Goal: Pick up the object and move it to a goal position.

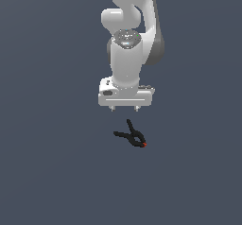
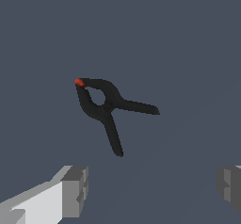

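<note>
The small black spring clamp (image 1: 133, 135) lies flat on the grey floor, with two diverging handles, a ring-like body and a red-orange tip. In the wrist view the clamp (image 2: 104, 106) lies free, ahead of the fingers. My gripper (image 1: 125, 108) hangs above and a little behind the clamp, clear of it. Its two short fingertips (image 1: 113, 108) are spread wide apart and hold nothing. In the wrist view my gripper (image 2: 150, 190) shows as two grey pads (image 2: 75, 190) far apart at the picture's edge.
The plain dark grey floor (image 1: 47, 172) runs all around the clamp. The white arm (image 1: 130, 35) rises behind the gripper. No other objects show.
</note>
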{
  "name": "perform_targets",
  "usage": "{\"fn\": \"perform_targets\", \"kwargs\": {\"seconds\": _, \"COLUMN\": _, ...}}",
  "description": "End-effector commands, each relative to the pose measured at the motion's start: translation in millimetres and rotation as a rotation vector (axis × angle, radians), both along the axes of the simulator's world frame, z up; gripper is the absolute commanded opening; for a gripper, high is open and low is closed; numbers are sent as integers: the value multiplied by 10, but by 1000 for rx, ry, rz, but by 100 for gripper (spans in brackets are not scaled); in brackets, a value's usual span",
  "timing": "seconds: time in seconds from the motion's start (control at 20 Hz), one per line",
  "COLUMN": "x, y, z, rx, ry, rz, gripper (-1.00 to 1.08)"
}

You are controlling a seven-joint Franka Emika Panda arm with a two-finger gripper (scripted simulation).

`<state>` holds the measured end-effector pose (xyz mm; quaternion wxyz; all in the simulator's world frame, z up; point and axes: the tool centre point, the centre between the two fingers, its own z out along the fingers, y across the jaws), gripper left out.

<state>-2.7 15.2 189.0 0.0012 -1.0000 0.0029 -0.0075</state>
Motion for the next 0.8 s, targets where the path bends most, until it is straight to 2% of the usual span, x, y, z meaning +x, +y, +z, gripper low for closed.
{"fn": "perform_targets", "kwargs": {"seconds": 0.0, "x": 0, "y": 0, "z": 0, "rx": 0, "ry": 0, "rz": 0, "gripper": 100}}
{"fn": "perform_targets", "kwargs": {"seconds": 0.45, "x": -95, "y": 60, "z": -122, "rx": -4, "ry": 48, "rz": -8, "gripper": 100}}
{"fn": "perform_targets", "kwargs": {"seconds": 0.75, "x": -97, "y": 57, "z": -116, "rx": -4, "ry": 48, "rz": -12, "gripper": 100}}
